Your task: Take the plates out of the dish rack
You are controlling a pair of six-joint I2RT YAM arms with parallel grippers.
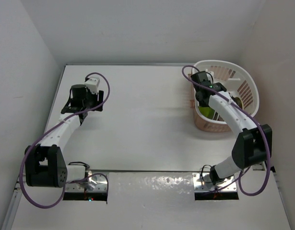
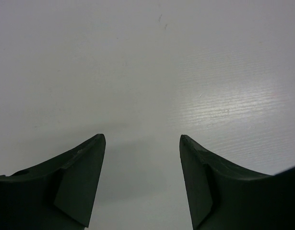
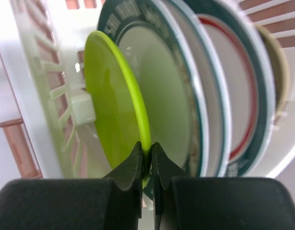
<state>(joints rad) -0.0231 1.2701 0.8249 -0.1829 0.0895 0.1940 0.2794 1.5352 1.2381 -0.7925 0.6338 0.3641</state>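
Observation:
The white slotted dish rack (image 1: 244, 85) stands on a salmon-pink base at the far right. In the right wrist view its plates stand on edge in a row: the lime-green plate (image 3: 111, 100), the white plate with a dark rim (image 3: 171, 91), the white plate with a green-red rim (image 3: 241, 96), the tan-brown plate (image 3: 277, 67). My right gripper (image 3: 147, 146) is inside the rack, shut on the rim of the lime-green plate (image 1: 206, 111). My left gripper (image 2: 142, 141) is open and empty above bare table at the far left (image 1: 81, 103).
The rack's slotted wall (image 3: 46, 96) stands close left of the green plate. White walls enclose the table on the left, back and right. The white tabletop (image 1: 147, 124) lies between the arms.

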